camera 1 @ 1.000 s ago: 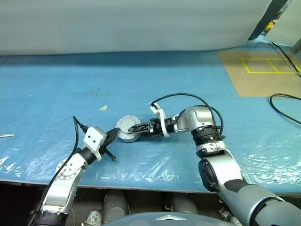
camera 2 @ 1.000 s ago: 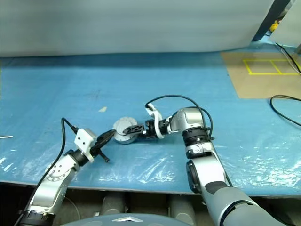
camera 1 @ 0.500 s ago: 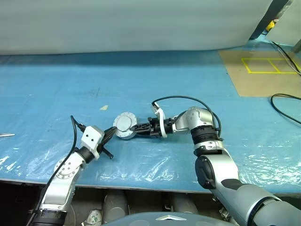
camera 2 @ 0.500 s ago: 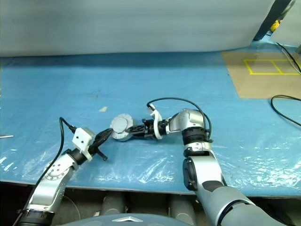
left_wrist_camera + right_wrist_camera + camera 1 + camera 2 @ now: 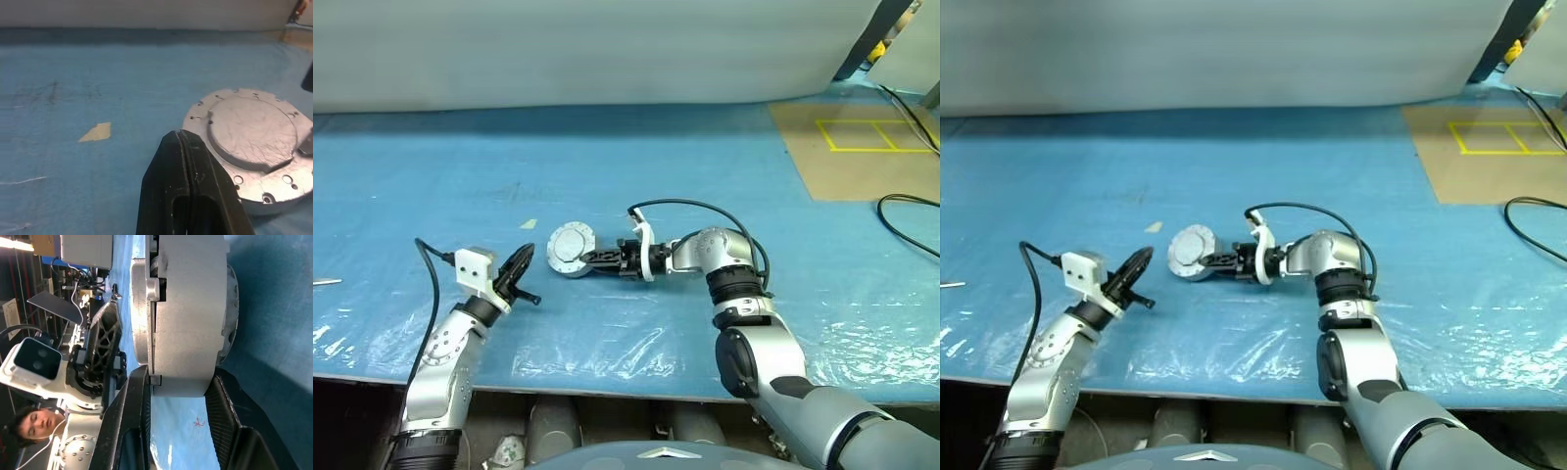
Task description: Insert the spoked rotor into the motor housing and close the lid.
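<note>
The motor housing (image 5: 570, 262) is a grey metal puck near the table's middle. The lid (image 5: 252, 129) sits on it with its plain grey back up, and a thin seam shows between the two in the right wrist view. The spoked rotor is hidden. My right gripper (image 5: 593, 258) reaches in from the right and is shut on the puck, one finger on the lid (image 5: 139, 308) and one under the housing (image 5: 188, 333). My left gripper (image 5: 520, 264) hovers a short way to the puck's left, shut with nothing in it and clear of the puck.
A pale scrap of tape (image 5: 528, 224) lies behind the left gripper. A brown board with yellow lines (image 5: 862, 147) and a black cable (image 5: 911, 220) are at the far right. A small silvery object (image 5: 325, 282) lies at the left edge. A person (image 5: 34, 423) shows in the right wrist view.
My right gripper closed on the lidded puck and nudged it slightly left and away. My left gripper, still shut, pulled back from the puck to the left.
</note>
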